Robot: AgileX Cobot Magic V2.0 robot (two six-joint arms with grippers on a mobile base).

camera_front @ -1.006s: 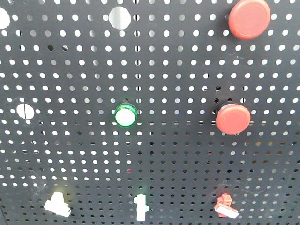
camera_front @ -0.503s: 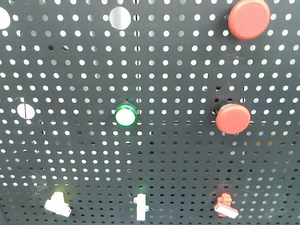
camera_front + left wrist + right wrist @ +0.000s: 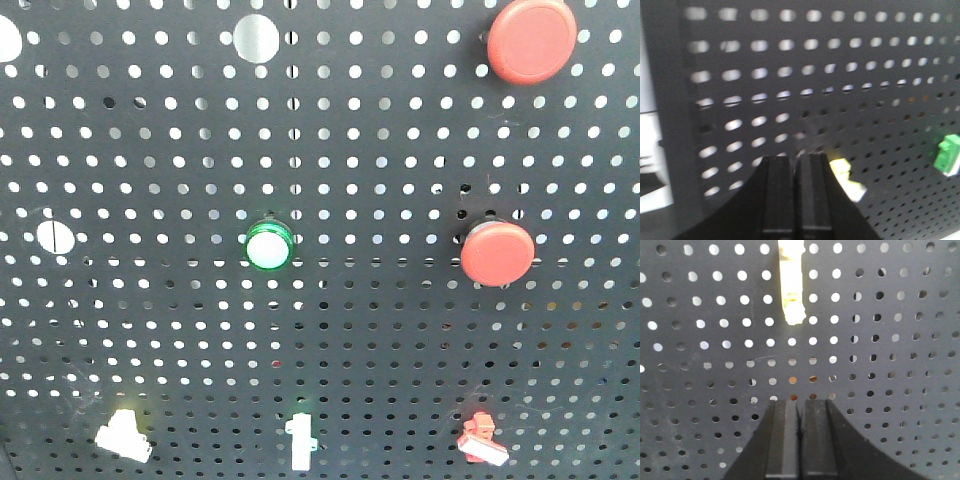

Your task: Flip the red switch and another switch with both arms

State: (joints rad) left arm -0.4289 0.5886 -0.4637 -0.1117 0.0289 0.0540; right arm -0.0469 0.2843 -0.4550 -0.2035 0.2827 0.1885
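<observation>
Left gripper (image 3: 795, 160), jaws pressed together and empty, tip just left of the pale switch (image 3: 847, 181). Right gripper (image 3: 800, 402), likewise closed on nothing, faces bare pegboard (image 3: 880, 365). Red switch (image 3: 482, 441) sits low right. Neither lever has moved this past second, so toggling seems not begun.

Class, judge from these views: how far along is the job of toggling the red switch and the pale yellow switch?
Done: nothing clearly; in the front view no arm reaches the red switch or the pale yellow switch. In hand: the left pincer, shut, sits close beside the pale yellow switch. Remaining: both toggles; the right pincer, shut, faces the pegboard with no red switch in its view.
</observation>
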